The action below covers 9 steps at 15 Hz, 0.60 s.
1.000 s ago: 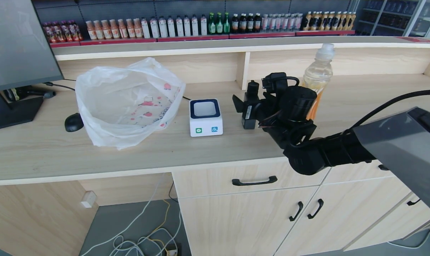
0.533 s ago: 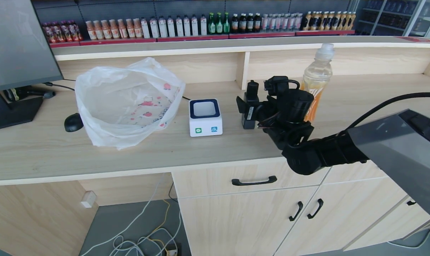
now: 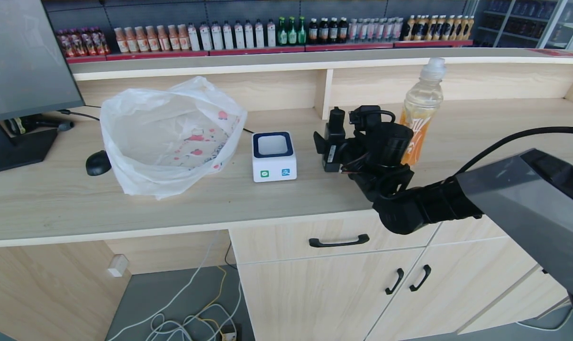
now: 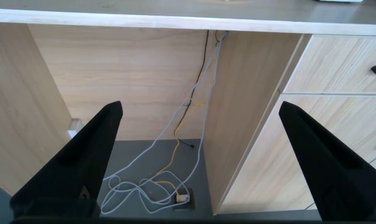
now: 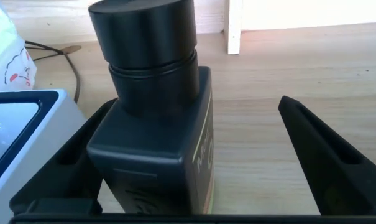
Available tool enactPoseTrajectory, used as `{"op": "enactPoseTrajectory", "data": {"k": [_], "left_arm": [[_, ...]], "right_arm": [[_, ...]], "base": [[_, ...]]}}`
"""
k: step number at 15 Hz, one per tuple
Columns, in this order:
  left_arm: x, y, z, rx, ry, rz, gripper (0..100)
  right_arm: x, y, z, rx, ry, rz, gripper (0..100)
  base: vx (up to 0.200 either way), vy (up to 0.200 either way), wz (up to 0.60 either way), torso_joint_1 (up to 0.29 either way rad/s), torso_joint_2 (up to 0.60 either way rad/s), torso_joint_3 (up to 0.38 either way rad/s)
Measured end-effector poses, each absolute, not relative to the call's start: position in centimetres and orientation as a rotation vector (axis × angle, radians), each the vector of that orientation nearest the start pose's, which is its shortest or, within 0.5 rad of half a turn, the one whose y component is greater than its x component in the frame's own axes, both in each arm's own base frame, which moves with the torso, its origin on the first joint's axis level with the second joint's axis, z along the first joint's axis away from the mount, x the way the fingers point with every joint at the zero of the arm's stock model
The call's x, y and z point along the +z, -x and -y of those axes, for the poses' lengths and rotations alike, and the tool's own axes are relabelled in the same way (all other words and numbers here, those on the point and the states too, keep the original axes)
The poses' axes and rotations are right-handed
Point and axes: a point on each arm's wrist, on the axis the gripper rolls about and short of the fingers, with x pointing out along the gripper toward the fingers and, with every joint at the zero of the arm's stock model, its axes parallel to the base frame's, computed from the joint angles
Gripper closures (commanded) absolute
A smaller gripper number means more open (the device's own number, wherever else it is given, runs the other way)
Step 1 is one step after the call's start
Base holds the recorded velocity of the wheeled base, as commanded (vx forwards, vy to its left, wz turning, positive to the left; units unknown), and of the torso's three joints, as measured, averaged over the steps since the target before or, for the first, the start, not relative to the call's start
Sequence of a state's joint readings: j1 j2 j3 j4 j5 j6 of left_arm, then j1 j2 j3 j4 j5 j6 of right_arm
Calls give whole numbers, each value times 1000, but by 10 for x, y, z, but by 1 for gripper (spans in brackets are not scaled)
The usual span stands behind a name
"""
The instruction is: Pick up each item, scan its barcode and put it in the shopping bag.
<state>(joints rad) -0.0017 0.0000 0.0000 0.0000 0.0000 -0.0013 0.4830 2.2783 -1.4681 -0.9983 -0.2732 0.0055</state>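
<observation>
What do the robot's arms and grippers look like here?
The right arm has a grey boxy link, then black rounded joints, with a black cable looping above it. The right gripper is black, with flat tapered fingers. The left gripper has the same black wedge-shaped fingers.

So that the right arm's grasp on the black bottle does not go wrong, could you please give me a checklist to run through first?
1. Right gripper open: ok.
2. Black bottle between its fingers: ok, though it sits nearer one finger.
3. Bottle upright on the counter: ok.
4. Scanner window uncovered: ok.
5. Shopping bag mouth open: ok.
6. Which side of the bottle carries the barcode: cannot tell.
</observation>
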Motion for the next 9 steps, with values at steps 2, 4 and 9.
{"op": "enactPoseTrajectory", "data": {"k": [2, 4, 9], "left_arm": [[75, 23, 0, -2, 1, 0, 0], [75, 23, 0, -2, 1, 0, 0], [75, 23, 0, -1, 1, 0, 0]], "right_arm": [[168, -421, -214, 210, -72, 167, 0], [164, -422, -214, 209, -70, 161, 0], [164, -426, -212, 201, -72, 168, 100]], "base": [[0, 0, 0, 0, 0, 0], [0, 0, 0, 0, 0, 0], [0, 0, 0, 0, 0, 0]]}}
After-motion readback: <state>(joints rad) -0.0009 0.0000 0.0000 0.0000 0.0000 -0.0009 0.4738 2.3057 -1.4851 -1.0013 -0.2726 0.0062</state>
